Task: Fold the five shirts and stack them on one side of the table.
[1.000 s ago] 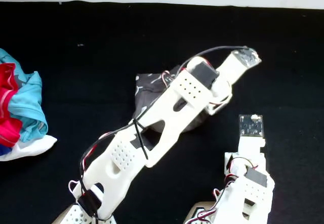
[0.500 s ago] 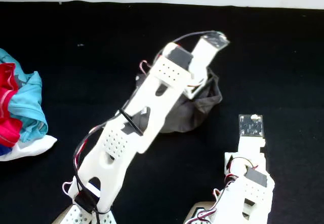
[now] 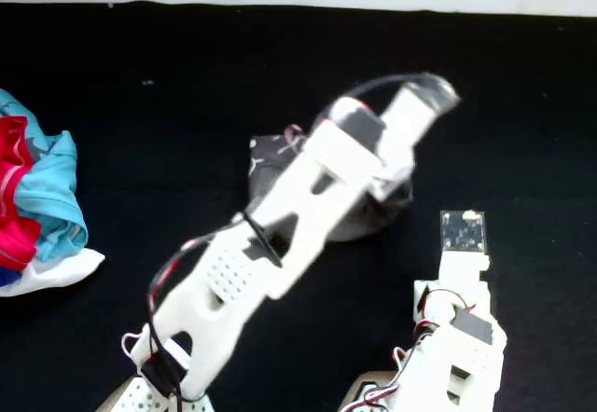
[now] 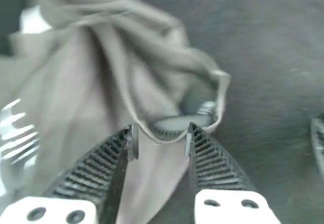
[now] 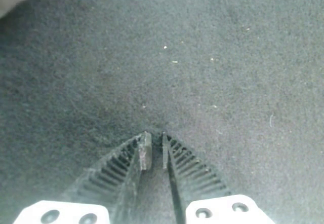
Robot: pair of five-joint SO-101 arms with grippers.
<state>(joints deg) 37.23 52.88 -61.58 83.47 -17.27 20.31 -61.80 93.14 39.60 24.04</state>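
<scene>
The left arm [image 3: 280, 244] is stretching from the lower left of the high view up toward the centre, and it is covering most of the dark grey shirt [image 3: 269, 162], which is lying crumpled in the middle of the black table [image 3: 187, 58], with a patch of pale print showing at its left edge. In the left wrist view the left gripper [image 4: 162, 135] is hanging right over this shirt [image 4: 101, 72]. Its ribbed fingers [image 4: 119, 155] are standing apart, and a curved hem of the cloth is running from one tip to the other, touching both. Folds are fanning away from there toward the upper left of that frame, and bare table is showing at its right. The right arm [image 3: 457, 337] is sitting in the lower right of the high view, well apart from the shirt. Its right gripper [image 5: 153, 150] is pointing down at the bare table surface [image 5: 202, 57], the two fingertips [image 5: 145, 153] pressed almost together with nothing between them. At the left edge of the high view a pile of other shirts is lying bunched together, with a turquoise one [image 3: 56, 179] on top, a red one [image 3: 14, 198] just beside it and a white one [image 3: 51, 267] spreading out underneath.
</scene>
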